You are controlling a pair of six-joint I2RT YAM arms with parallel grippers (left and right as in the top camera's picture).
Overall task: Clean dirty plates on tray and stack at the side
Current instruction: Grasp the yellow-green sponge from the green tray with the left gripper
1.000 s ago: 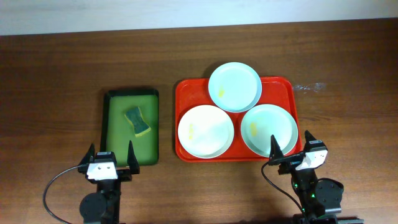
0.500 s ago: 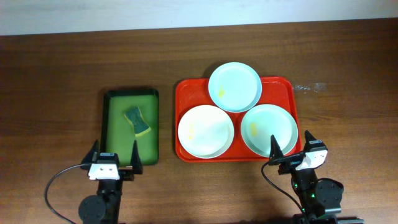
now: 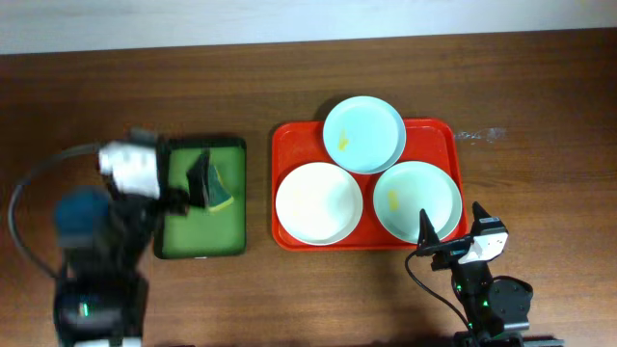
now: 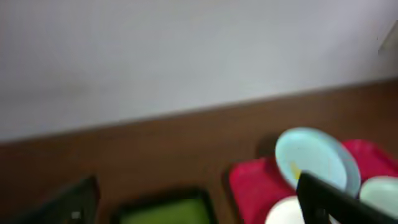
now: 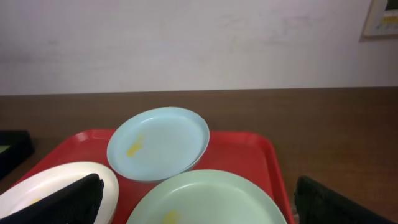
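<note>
Three plates lie on the red tray [image 3: 440,136]: pale blue [image 3: 362,134] at the back, creamy white [image 3: 319,202] front left, pale mint [image 3: 416,200] front right. The blue and mint plates show yellow smears. My left gripper [image 3: 193,178] is open and empty, raised over the green tray [image 3: 198,241] high above the sponge [image 3: 222,196]. Its blurred wrist view shows the blue plate [image 4: 314,158] and red tray [image 4: 249,183]. My right gripper [image 3: 448,231] is open and empty at the red tray's front edge. Its fingers [image 5: 199,210] straddle the mint plate [image 5: 236,186], with the blue plate [image 5: 158,143] beyond.
The dark-rimmed green tray stands left of the red tray and holds a green and yellow sponge, partly hidden by my left finger. A black cable [image 3: 34,193] loops off the left arm. Bare brown table [image 3: 540,145] lies right of the red tray.
My left arm has lifted from the table's front edge and swung forward over the green tray, well above the sponge. The right arm and the plates have not moved.
</note>
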